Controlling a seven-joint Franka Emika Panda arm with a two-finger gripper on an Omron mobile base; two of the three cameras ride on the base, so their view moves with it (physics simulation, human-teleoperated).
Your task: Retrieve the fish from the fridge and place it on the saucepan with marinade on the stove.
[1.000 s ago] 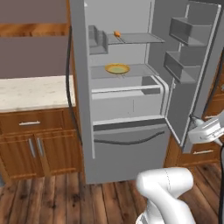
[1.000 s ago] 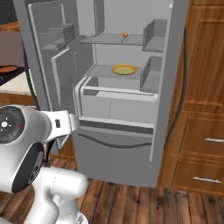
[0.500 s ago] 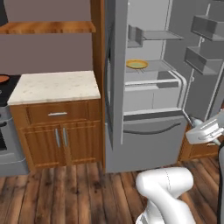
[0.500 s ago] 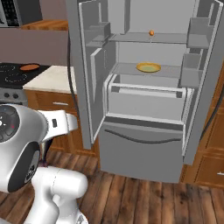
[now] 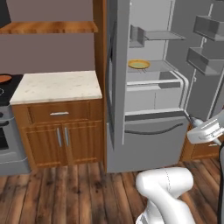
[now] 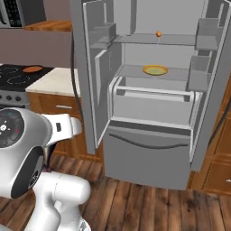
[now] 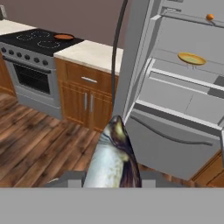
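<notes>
In the hand view the slim grey-silver fish (image 7: 111, 155) stands up between my fingers, so my gripper (image 7: 112, 180) is shut on it; the fingertips show on either side of it. Beyond it the open fridge (image 7: 175, 131) is at the right. The saucepan (image 7: 64, 36), orange-brown inside, sits on the black stove (image 7: 30, 41) at the far left. The left base view shows the fridge (image 5: 153, 127), the saucepan (image 5: 3, 78) and the stove (image 5: 2, 105) at the left edge. In the right base view the saucepan (image 6: 32, 69) rests on the stove (image 6: 16, 80), left of the fridge (image 6: 149, 149).
A yellow plate (image 7: 191, 58) lies on a fridge shelf and a small orange item (image 7: 210, 17) on the shelf above. A pale stone counter (image 5: 57, 85) over wooden cabinets (image 5: 61, 131) separates stove and fridge. The open fridge doors (image 6: 88, 81) stick out over the wood floor.
The whole picture has shifted: the base has moved left, bringing the counter and stove into view and the fridge to the right. The fish stays in my grip.
</notes>
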